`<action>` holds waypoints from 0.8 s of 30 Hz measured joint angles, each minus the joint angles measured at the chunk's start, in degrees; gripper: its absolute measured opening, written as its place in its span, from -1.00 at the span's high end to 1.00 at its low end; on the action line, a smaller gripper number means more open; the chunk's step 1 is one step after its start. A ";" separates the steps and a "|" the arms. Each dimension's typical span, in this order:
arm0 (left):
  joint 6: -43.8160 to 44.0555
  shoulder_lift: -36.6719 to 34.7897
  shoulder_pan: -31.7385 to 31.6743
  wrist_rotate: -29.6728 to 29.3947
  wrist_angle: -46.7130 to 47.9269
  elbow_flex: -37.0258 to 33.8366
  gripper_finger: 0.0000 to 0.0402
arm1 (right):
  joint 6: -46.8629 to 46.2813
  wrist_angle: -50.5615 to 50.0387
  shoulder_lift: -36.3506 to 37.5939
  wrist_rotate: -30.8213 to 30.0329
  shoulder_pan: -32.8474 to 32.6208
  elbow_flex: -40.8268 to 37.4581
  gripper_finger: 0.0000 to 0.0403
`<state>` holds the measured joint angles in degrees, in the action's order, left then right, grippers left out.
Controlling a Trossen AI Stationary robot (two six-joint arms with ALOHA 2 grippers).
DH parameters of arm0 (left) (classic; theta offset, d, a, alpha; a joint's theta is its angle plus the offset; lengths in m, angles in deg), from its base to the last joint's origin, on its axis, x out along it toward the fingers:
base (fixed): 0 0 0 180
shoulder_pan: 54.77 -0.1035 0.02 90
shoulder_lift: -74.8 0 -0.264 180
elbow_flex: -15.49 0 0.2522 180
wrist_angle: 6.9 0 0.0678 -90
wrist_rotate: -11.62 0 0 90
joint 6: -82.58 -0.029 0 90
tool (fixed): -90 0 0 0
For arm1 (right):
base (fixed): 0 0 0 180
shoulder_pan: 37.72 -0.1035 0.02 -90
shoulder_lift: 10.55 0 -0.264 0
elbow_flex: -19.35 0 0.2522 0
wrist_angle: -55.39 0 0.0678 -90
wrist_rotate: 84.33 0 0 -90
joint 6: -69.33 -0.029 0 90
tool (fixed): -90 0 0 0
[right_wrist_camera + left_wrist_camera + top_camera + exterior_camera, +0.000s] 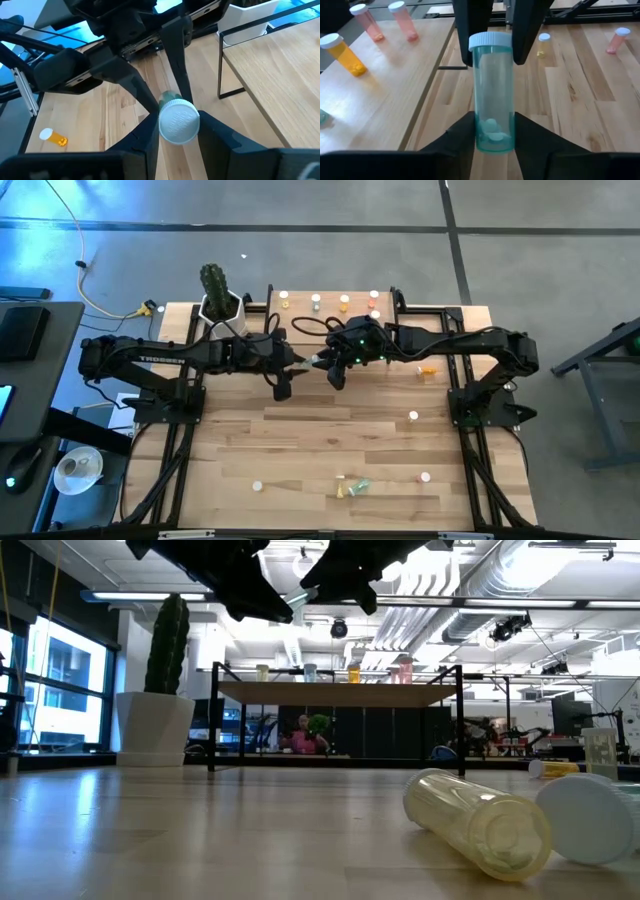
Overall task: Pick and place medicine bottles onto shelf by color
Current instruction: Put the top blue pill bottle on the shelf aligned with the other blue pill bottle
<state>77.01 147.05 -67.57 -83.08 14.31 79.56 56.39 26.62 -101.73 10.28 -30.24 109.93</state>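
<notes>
Pale yellow bottle (478, 822) lies on side on desk (330, 450), nearest low camera. "TROSSEN" lettering readable on left arm. Green bottle (492, 92) held in air between both grippers, above desk just in front of shelf (330, 315). Left gripper (492, 131) jaws pinch bottle base; right gripper (177, 131) jaws pinch its white cap. Both arms reach inward, meet mid-desk. Shelf carries upright bottles along rear edge. Loose bottles scattered on front desk area, pale yellow and green ones close together.
</notes>
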 joint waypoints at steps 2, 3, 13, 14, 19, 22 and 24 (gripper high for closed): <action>0.03 0.00 0.00 -0.05 0.00 0.00 0.51 | 0.18 -0.05 0.00 0.00 0.00 0.00 0.51; 0.03 0.00 0.00 -0.05 0.00 0.00 0.52 | 0.45 -0.08 0.00 -0.03 0.00 0.00 0.51; -0.04 0.00 0.00 -0.09 0.00 0.00 0.52 | 1.29 -0.07 0.00 -0.02 0.00 -0.02 0.51; -0.11 0.00 0.00 -0.09 0.00 0.00 0.52 | 1.49 -0.07 0.01 -0.03 0.00 -0.02 0.51; -0.21 -0.04 0.00 -0.05 -0.02 0.00 0.52 | 1.91 0.21 0.02 -0.01 0.00 -0.02 0.40; -0.19 -0.04 0.00 -0.22 0.00 0.02 0.52 | 1.71 1.02 0.02 -0.05 0.02 -0.02 0.24; -0.21 -0.04 0.00 -0.24 -0.06 0.02 0.52 | 1.54 1.80 0.08 -0.05 0.04 -0.02 0.13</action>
<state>76.80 147.00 -67.57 -83.32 14.25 79.58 57.93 28.42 -101.65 10.23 -30.19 109.90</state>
